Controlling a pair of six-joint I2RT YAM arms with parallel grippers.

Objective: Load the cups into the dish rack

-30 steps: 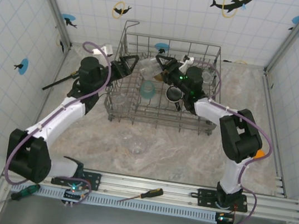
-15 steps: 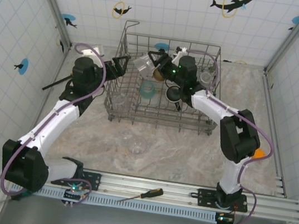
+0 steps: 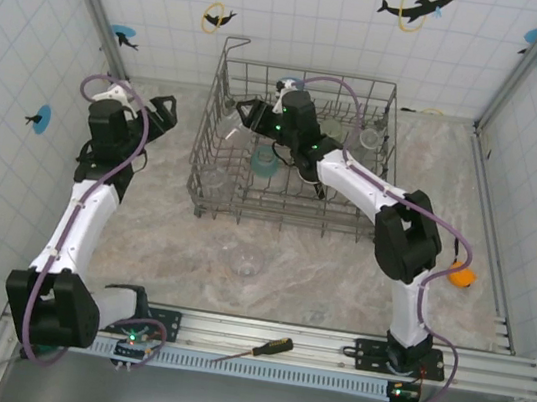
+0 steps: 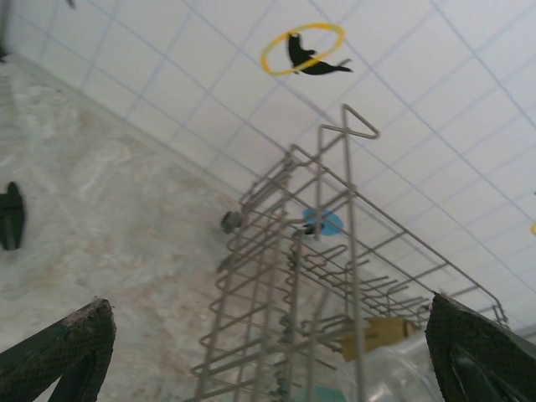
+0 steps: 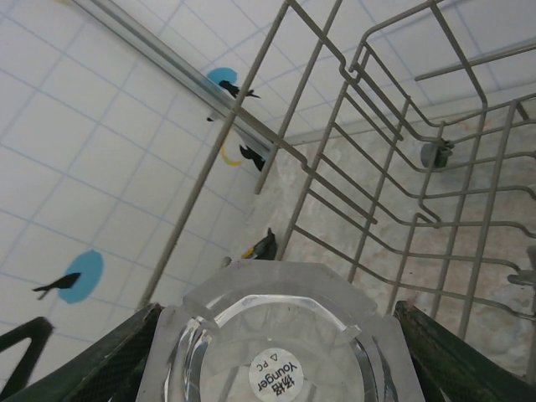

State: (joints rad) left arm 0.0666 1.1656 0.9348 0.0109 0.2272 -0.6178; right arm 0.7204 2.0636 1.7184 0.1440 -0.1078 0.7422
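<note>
The right gripper (image 3: 249,112) is inside the dish rack (image 3: 277,212), near its far left corner. It is clamped on a clear cup (image 5: 276,327), which sits between the two fingers (image 5: 92,360). The cup's flat bottom has a round sticker and faces the wrist camera. Its mouth points away, toward the wire wall of the rack. Its long way runs the same way the gripper points.

The left gripper (image 3: 160,112) is beside the rack on the left, fingers wide apart, holding nothing. A blue-green cup (image 3: 264,163) and a dark mug (image 3: 310,170) sit in the rack. A lone cup (image 3: 245,258) stands on the worktop (image 3: 337,282) in front of the rack.
</note>
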